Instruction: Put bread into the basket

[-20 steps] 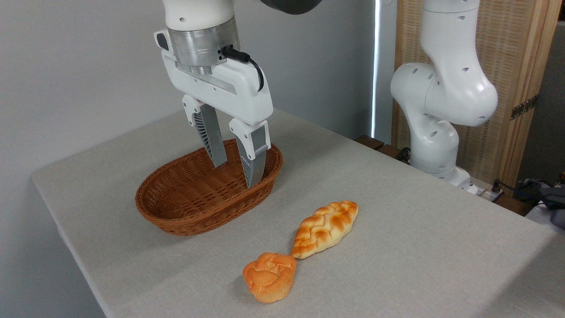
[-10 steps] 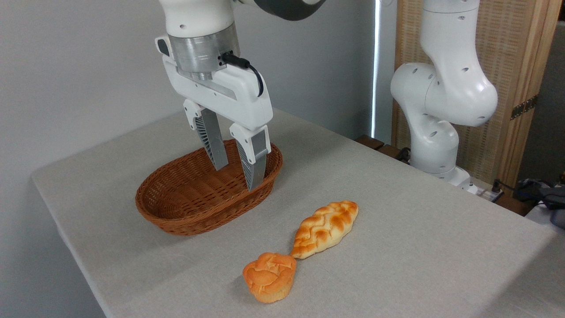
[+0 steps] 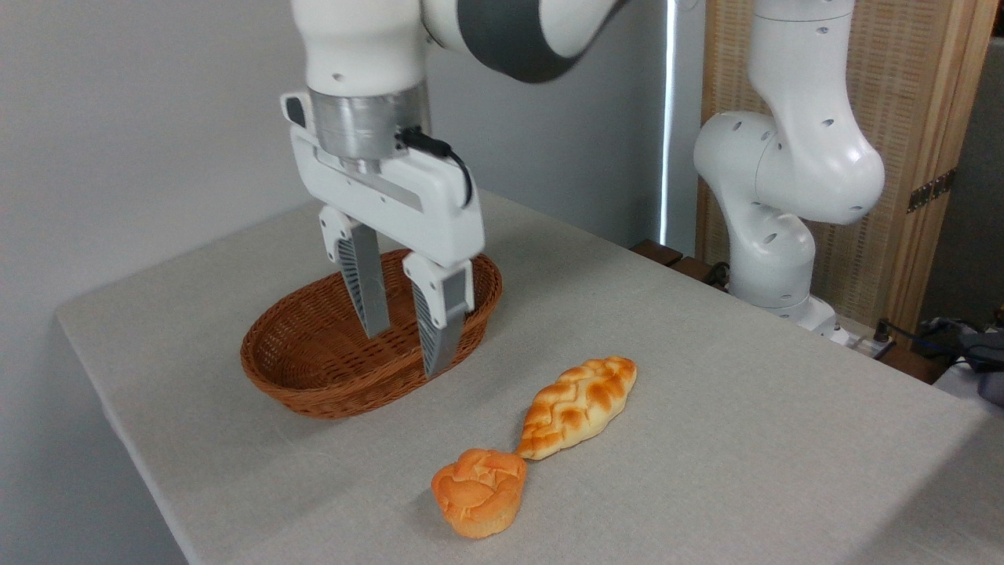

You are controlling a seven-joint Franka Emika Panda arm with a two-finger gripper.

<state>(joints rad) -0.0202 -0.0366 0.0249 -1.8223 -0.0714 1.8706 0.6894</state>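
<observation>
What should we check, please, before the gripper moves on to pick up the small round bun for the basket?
1. Gripper empty, jaws apart: ok.
2. Bun free on the table, nothing on top: ok.
3. Braided loaf clear of the bun: cannot tell; its tip looks to touch or nearly touch it.
4. Basket empty and upright: ok.
5. Gripper above the bun: not ok; it hangs in front of the basket.
</observation>
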